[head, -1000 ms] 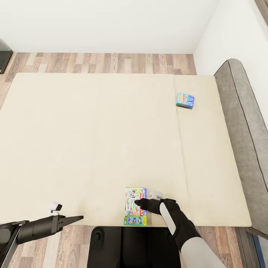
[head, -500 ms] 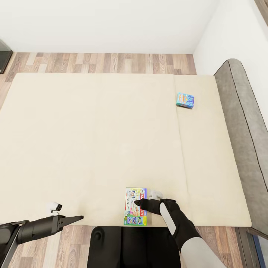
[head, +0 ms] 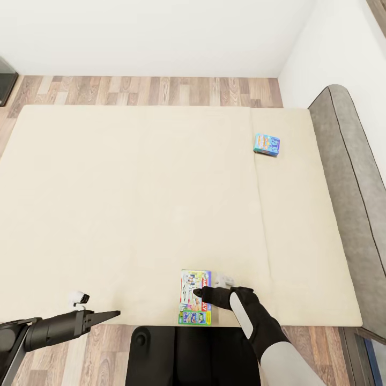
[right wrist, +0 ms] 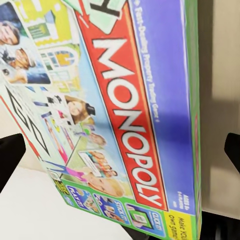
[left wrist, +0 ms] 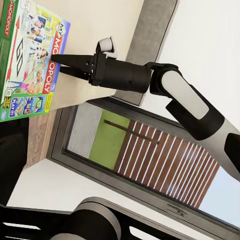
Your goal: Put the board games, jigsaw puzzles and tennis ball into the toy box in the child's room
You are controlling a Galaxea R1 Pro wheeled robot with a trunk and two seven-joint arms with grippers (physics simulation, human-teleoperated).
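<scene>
The white-and-green board game (head: 195,298) was held over the near edge of the bed (head: 134,203). The right gripper (head: 199,292) gripped it, one finger over and one under the box. The blue board game (head: 266,144) sat well apart, near the headboard (head: 351,177). The left gripper (head: 110,314) was pinched together, holding nothing.

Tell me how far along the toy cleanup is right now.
Nothing looks put away yet. The right claw is at the Monopoly box, its fingers either side in the wrist view, holding it. The blue game lies untouched on the bed.
</scene>
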